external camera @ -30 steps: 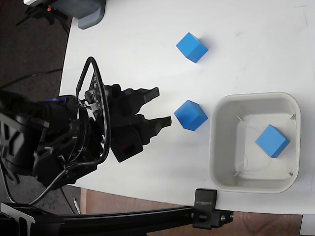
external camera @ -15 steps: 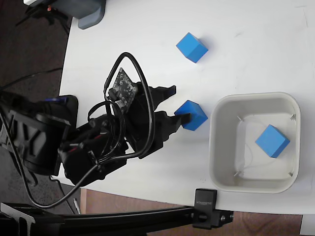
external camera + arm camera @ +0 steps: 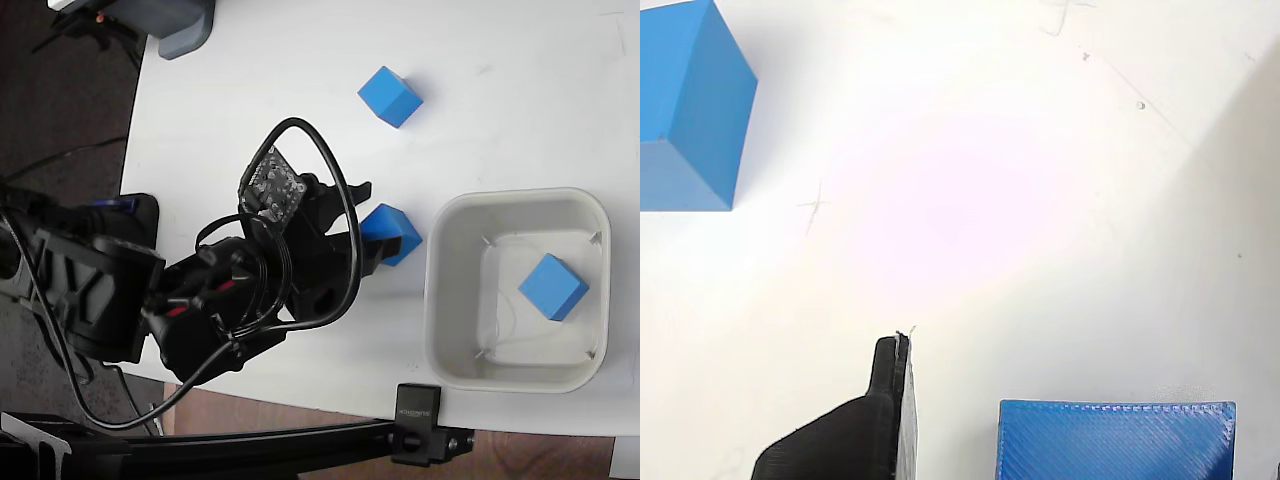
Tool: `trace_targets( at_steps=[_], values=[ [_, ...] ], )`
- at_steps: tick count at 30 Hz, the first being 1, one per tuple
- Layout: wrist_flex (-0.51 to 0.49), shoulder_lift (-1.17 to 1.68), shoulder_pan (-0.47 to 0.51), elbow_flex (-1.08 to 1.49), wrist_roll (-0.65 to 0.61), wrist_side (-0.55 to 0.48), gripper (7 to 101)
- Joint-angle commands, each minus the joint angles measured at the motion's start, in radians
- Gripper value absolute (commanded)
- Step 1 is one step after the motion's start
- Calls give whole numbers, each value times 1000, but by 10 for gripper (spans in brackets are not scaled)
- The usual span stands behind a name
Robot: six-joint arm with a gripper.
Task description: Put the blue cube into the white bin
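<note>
Gripper w/ fingers spread, straddling the blue cube on the white table, just left of the white bin in fixed view; I can't tell if the pads touch it. Wrist view: I see one black finger just beside the cube face, gap between. A 2nd cube sits up-table; a 3rd cube lies inside the bin.

No legible text, labels or numbers anywhere.
</note>
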Motion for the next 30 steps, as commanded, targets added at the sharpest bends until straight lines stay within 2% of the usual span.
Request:
trace_targets(
  at_steps=[1,27,30],
  values=[
    [-11,28,-6,-46,2,11,981],
    [-78,14,15,37,23,34,992],
    [-106,14,15,43,44,57,927]
  ],
)
